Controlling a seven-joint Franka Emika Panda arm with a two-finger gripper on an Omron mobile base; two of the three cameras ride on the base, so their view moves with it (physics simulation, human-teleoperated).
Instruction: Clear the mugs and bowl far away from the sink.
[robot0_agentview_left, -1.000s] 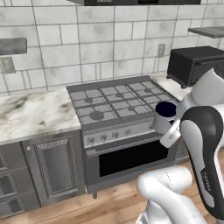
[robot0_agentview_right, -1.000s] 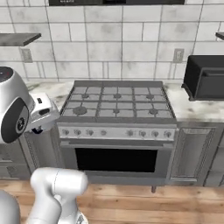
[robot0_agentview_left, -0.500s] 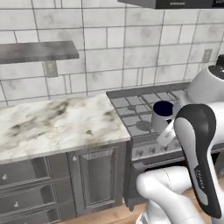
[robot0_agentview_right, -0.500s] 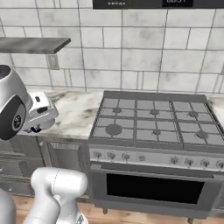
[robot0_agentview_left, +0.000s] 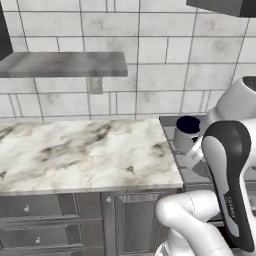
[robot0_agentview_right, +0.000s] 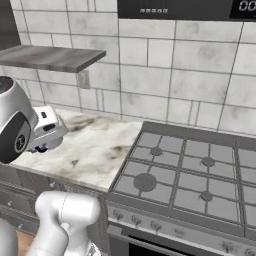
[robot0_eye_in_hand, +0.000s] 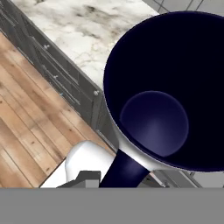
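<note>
A glossy whitish-grey mug (robot0_agentview_left: 186, 134) with a dark navy inside hangs in the air over the seam between the marble counter and the stove. My gripper (robot0_agentview_left: 196, 150) is shut on it from the right, and my own arm covers most of the hand. In the hand view the mug (robot0_eye_in_hand: 175, 87) sits very close, mouth toward the camera, with its dark handle (robot0_eye_in_hand: 124, 173) at the bottom by the fingers. From the right base view my white hand (robot0_agentview_right: 45, 131) hovers above the counter's left part. The bowl and the sink are out of view.
A marble counter (robot0_agentview_left: 75, 150) stretches to the left over grey cabinets (robot0_agentview_left: 50, 220). The gas stove (robot0_agentview_right: 190, 170) lies to the right. A grey wall shelf (robot0_agentview_left: 60, 65) hangs above the counter over a wall outlet (robot0_agentview_left: 95, 85). Wooden floor (robot0_eye_in_hand: 26, 109) lies below.
The base has driven left, so the whole scene has slid right: the stove has moved to the right edge and the marble counter now lies ahead. The mug stays in the gripper.
</note>
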